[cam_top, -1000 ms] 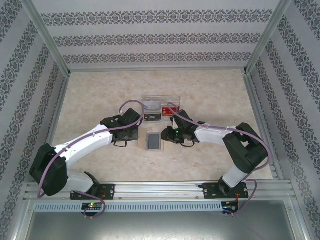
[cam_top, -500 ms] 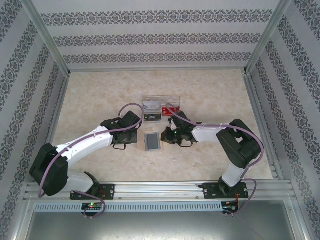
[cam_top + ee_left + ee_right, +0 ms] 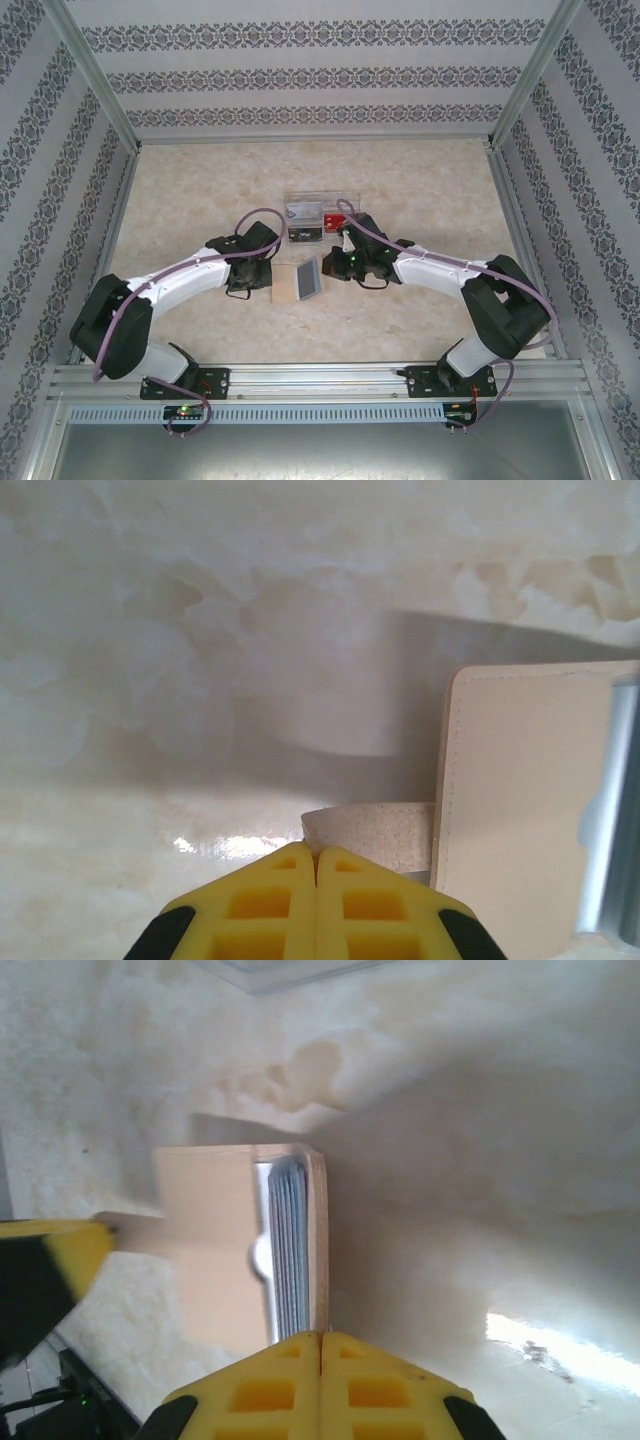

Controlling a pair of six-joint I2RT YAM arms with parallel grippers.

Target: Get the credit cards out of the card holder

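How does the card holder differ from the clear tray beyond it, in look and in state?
The card holder is opaque, tan outside and grey-blue inside; the clear tray is see-through. The card holder is spread open, with the left gripper and the right gripper each shut on one side of it; the clear tray lies apart from both grippers, farther from the arm bases. Both are small and rectangular.

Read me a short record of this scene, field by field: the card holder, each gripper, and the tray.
card holder: between the grippers, tan flap opened to the left, grey-blue inside showing
left gripper: shut on the holder's tan tab
right gripper: shut at the holder's right edge
clear tray: beyond the holder, red card inside
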